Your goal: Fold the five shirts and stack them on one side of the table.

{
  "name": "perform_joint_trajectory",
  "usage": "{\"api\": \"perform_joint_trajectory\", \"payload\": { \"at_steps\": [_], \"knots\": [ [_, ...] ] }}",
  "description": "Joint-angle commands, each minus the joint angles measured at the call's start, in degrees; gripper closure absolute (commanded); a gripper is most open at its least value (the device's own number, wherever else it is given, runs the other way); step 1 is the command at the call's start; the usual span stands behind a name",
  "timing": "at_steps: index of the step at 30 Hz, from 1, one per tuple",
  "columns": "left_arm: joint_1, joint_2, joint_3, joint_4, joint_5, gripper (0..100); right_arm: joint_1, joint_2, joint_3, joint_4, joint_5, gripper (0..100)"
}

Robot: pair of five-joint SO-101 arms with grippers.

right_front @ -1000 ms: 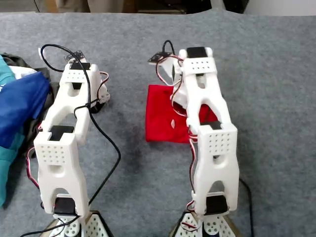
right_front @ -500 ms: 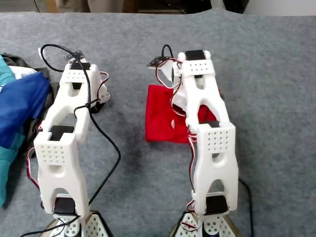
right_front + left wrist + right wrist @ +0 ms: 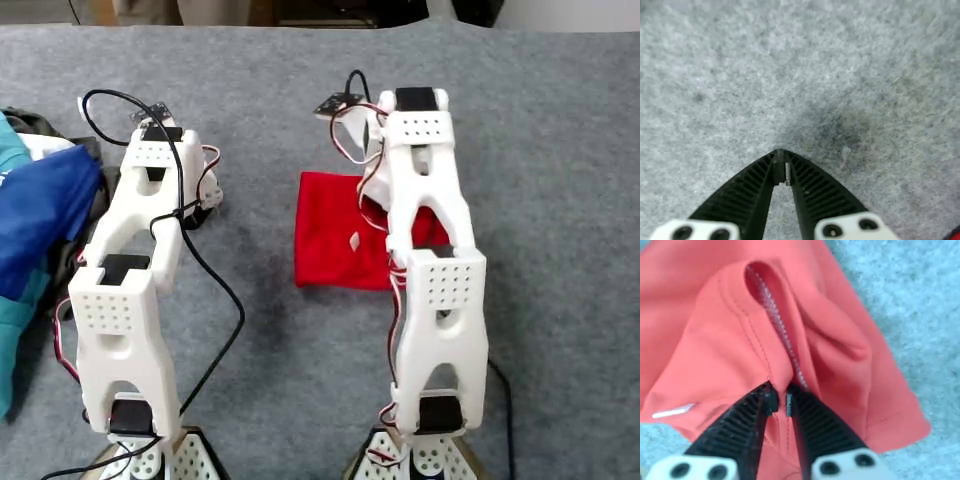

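A folded red shirt (image 3: 335, 232) lies on the grey table between the two arms, partly under the right arm. In the right wrist view my right gripper (image 3: 780, 399) is shut on a pinched fold of the red shirt (image 3: 730, 335) near its collar seam. My left gripper (image 3: 780, 167) is shut just above bare grey felt, holding nothing; in the high view it sits under the left arm's wrist (image 3: 160, 150). A pile of unfolded shirts, a blue one (image 3: 38, 215) on top of a teal one (image 3: 12, 340), lies at the table's left edge.
A black cable (image 3: 215, 270) loops from the left arm across the felt toward the front. The grey table (image 3: 550, 150) stretches open to the right and at the back. The two arm bases stand at the front edge.
The right arm's wrist has swung to the right and slightly farther back over the red shirt. The left arm has kept still.
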Motion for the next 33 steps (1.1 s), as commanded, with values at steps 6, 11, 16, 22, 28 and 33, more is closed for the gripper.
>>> {"api": "perform_joint_trajectory", "payload": {
  "at_steps": [6, 11, 16, 22, 28, 33],
  "knots": [
    [-0.7, -1.89, -0.62, -2.2, -0.44, 98, 6.9, -18.07, 17.45, 1.05, 3.08, 99.4],
    [-0.7, -1.89, -0.62, -2.2, -0.53, 98, 11.65, -24.57, 28.0, -0.09, 5.19, 99.4],
    [-0.7, -1.89, -0.62, -2.29, -0.53, 98, 14.37, -32.13, 37.58, -2.11, 6.33, 99.4],
    [-0.7, -1.89, -0.62, -2.29, -0.53, 98, 18.07, -38.29, 50.95, -8.09, 7.38, 99.4],
    [-0.62, -1.89, -0.62, -2.11, -2.2, 98, 20.18, -39.87, 57.71, -14.33, 7.38, 99.1],
    [-0.62, -1.89, -0.62, -2.02, -2.2, 98, 20.18, -40.31, 58.07, -15.47, 7.47, 88.0]
  ]
}}
